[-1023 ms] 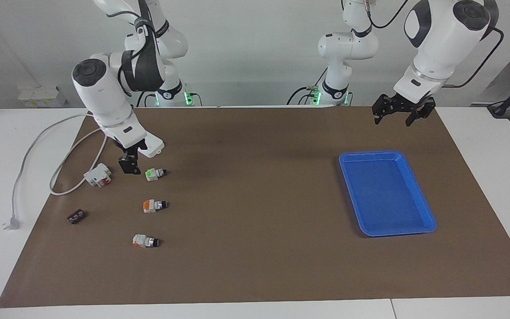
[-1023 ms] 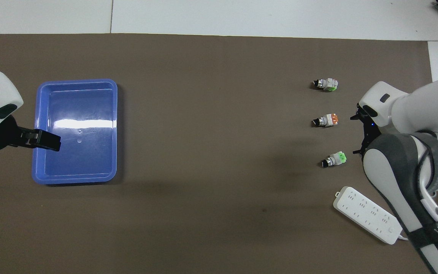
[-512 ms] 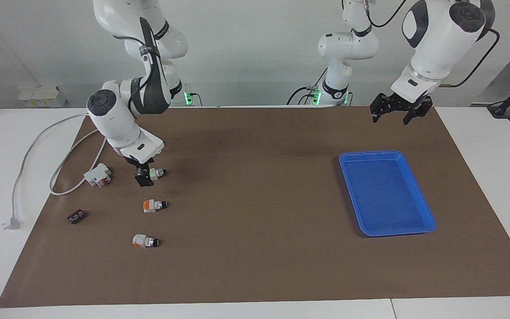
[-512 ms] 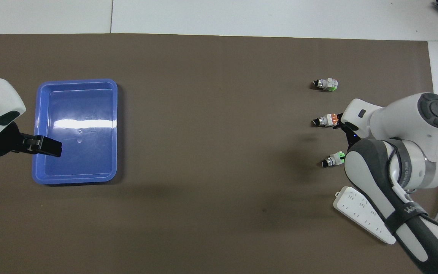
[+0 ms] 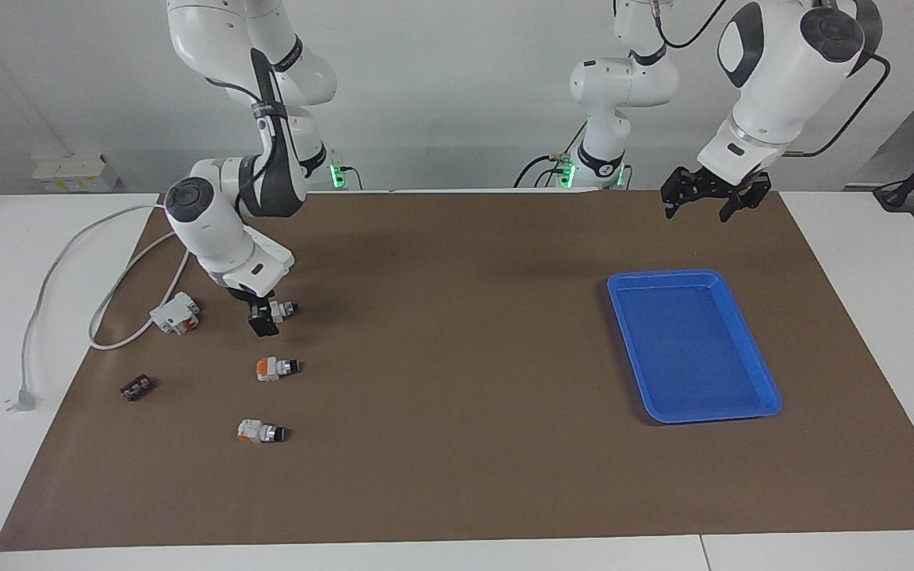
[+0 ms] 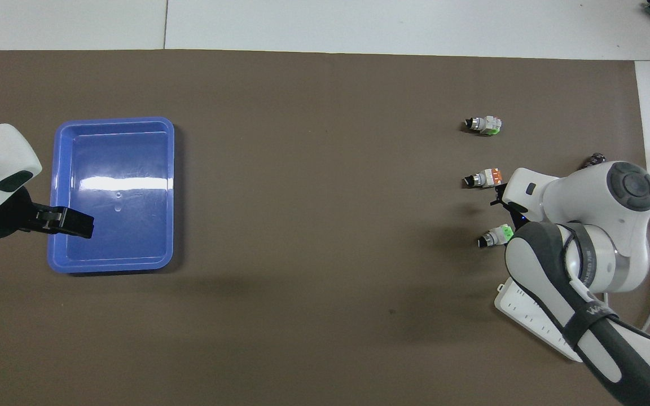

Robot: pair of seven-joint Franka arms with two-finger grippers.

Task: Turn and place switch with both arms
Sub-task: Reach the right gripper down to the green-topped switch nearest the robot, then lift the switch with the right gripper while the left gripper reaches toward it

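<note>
The switch [image 5: 286,308] lies on the brown mat toward the right arm's end, its black-and-silver knob pointing toward the left arm's end. Its green end block shows in the overhead view [image 6: 504,231]. In the facing view that block is hidden by my right gripper [image 5: 263,319], which is low over the switch's green end. My right arm covers most of that gripper in the overhead view. My left gripper [image 5: 707,205] is open and empty, up in the air over the blue tray's [image 5: 667,275] edge. It also shows in the overhead view [image 6: 71,223].
Two other switches [image 5: 276,368] [image 5: 260,432] lie farther from the robots than the green one. A white-and-red block [image 5: 175,312], a small dark part [image 5: 136,388] and a white power strip [image 6: 531,324] with its cable [image 5: 68,254] lie at the right arm's end.
My right gripper has moved from beside the switch to over its green end and has come lower. My left gripper has drifted slightly and stays raised.
</note>
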